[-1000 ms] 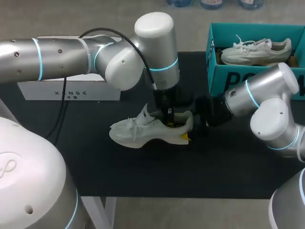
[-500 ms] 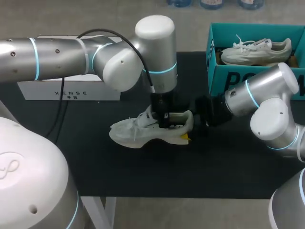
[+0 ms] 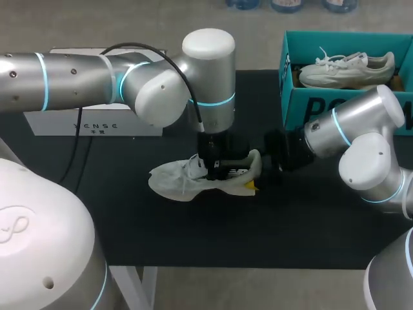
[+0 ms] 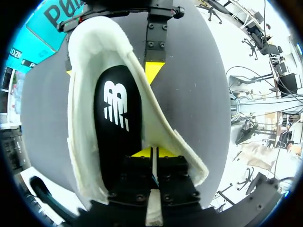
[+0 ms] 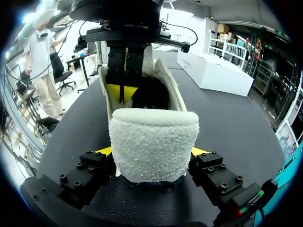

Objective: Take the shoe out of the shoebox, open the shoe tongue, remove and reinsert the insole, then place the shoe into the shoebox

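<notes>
Table point(image 3: 193, 239): black top. The white shoe point(image 3: 174, 181) lies on it near the middle, out of the shoebox, sole down, with its toe toward my left and its heel toward my right.

Right gripper point(image 3: 258, 177): at the heel end, coming in low from my right. In the right wrist view the fuzzy white heel sits between the two yellow-tipped fingers point(image 5: 102, 152), which press on it from both sides. It is clamped on the shoe's heel.

Left gripper point(image 3: 216, 169): comes straight down onto the shoe's opening, ahead of the right gripper. In the left wrist view its fingertips point(image 4: 144, 153) are shut together on nothing at the tongue end of the opening, pushing against the tongue.

Insole point(image 4: 116, 123): black with a white mark. It lies flat inside the shoe, and the collar walls stand spread on either side of it.

White box point(image 3: 97, 123): farther back on my left, partly behind the left arm.

Shoebox point(image 3: 310, 103): teal and open, at the far right corner, well apart from the held shoe. A second white shoe point(image 3: 345, 70) lies inside it.
</notes>
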Controlling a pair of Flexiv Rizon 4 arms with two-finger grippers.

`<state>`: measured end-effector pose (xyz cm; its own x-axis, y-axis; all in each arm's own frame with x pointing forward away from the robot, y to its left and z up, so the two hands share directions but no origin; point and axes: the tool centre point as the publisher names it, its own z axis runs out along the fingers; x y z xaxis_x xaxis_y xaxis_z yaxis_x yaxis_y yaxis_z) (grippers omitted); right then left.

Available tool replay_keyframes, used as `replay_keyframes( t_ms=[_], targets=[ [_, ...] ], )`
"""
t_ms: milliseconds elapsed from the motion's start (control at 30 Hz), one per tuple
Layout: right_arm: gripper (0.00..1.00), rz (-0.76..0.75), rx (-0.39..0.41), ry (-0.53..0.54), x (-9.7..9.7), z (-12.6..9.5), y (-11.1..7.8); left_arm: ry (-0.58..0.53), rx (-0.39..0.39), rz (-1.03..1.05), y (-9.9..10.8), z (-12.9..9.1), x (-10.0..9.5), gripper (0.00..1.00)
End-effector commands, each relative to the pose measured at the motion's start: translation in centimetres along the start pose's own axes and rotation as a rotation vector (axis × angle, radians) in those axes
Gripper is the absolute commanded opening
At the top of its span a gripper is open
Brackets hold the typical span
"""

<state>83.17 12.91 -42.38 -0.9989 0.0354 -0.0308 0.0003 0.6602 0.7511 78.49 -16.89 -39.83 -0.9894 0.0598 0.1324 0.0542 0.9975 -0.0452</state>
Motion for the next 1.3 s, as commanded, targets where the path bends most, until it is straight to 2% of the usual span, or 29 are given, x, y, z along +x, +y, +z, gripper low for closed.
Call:
replay_keyframes(
  t_ms=[33,333,500,667,767,833,900,933,967,1000,1167,1300],
  targets=[
    [0.00,0.002,0.002,-0.004,-0.2,0.7,-0.4,0.006,-0.003,0.003,-0.2,0.7,0.0,0.33],
    [0.00,0.002,0.002,-0.004,-0.2,0.7,-0.4,-0.035,-0.058,-0.004,0.4,1.9,-0.9,0.48],
    [0.00,0.002,0.002,-0.004,-0.2,0.7,-0.4,-0.094,-0.108,-0.024,0.5,2.9,-2.2,0.44],
    [0.00,0.002,0.002,-0.004,-0.2,0.7,-0.4,-0.140,-0.127,-0.030,0.4,3.5,-3.1,0.50],
    [0.00,0.002,0.002,-0.004,-0.2,0.7,-0.4,-0.133,-0.127,-0.027,0.5,4.2,-3.6,0.64],
    [0.00,0.002,0.002,-0.004,-0.2,0.7,-0.4,-0.131,-0.129,-0.030,0.5,4.7,-3.9,0.65],
    [0.00,0.002,0.002,-0.004,-0.2,0.7,-0.4,-0.128,-0.140,-0.040,0.5,5.2,-4.1,0.57],
    [0.00,0.002,0.002,-0.004,-0.2,0.7,-0.4,-0.125,-0.141,-0.041,0.6,5.5,-4.1,0.47],
    [0.00,0.002,0.002,-0.004,-0.2,0.7,-0.4,-0.120,-0.142,-0.044,0.6,5.5,-4.1,0.19],
    [0.00,0.002,0.002,-0.004,-0.2,0.7,-0.4,-0.114,-0.141,-0.047,0.6,5.5,-4.1,0.00],
    [0.00,0.002,0.002,-0.004,-0.2,0.7,-0.4,-0.121,-0.106,-0.065,0.8,4.6,-3.3,0.00],
    [0.00,0.002,0.002,-0.004,-0.2,0.7,-0.4,-0.142,-0.070,-0.125,1.6,3.0,-2.7,0.00]
  ],
)
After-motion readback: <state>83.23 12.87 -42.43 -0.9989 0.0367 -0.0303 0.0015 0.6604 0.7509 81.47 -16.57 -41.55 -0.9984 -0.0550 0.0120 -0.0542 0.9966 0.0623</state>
